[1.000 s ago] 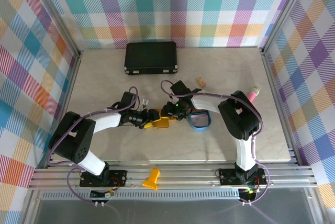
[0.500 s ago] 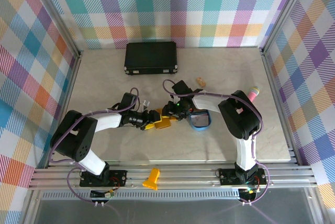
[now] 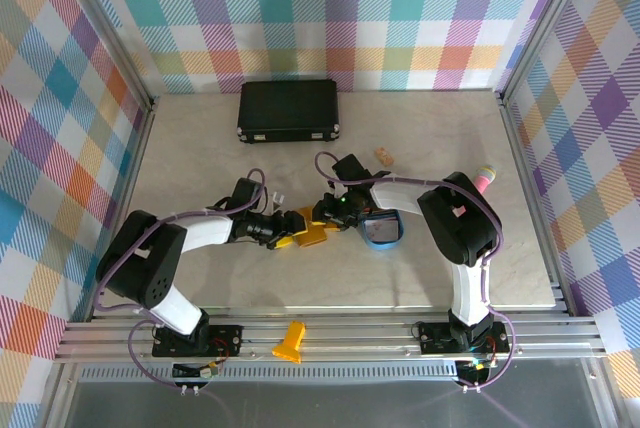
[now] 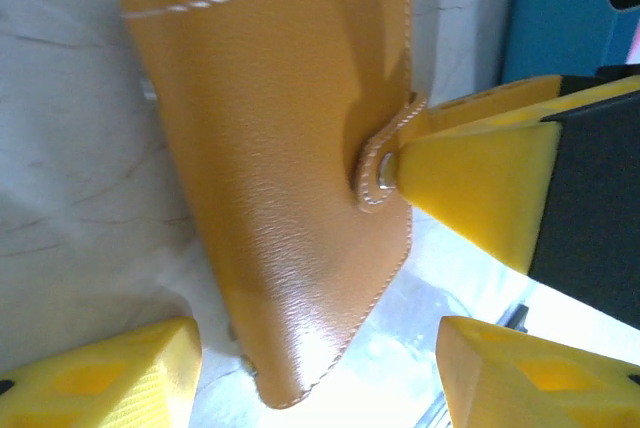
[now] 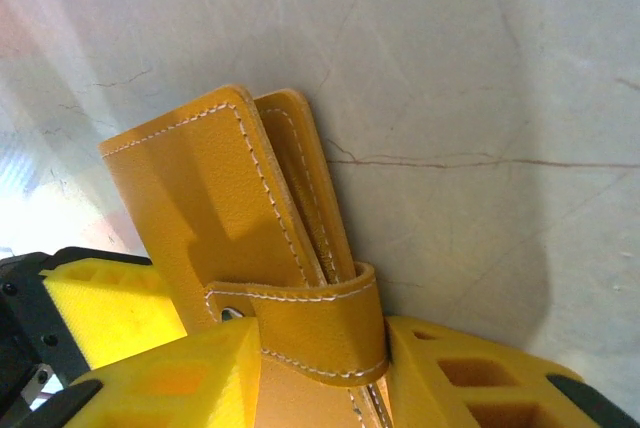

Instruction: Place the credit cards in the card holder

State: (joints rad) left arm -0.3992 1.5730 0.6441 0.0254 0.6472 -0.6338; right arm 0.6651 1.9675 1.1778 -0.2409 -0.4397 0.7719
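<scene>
— Where does the mustard-yellow leather folding wallet (image 3: 305, 236) lie?
— Mid-frame in the top view, on the pale marbled table (image 3: 200, 148), just left of the blue oval tray (image 3: 382, 232). It is folded, with its snap tab (image 5: 310, 333) wrapped round the edge.
— And the right gripper (image 5: 315, 373)?
— Its yellow fingers (image 5: 160, 368) press the tab from both sides at the bottom of the right wrist view, so it grips the wallet there.
— The left gripper (image 4: 318, 363)?
— Jaws apart. The wallet's lower end sits between them.
— Anything else?
— A black rectangular hard case (image 3: 288, 111), upper middle, well apart.
</scene>
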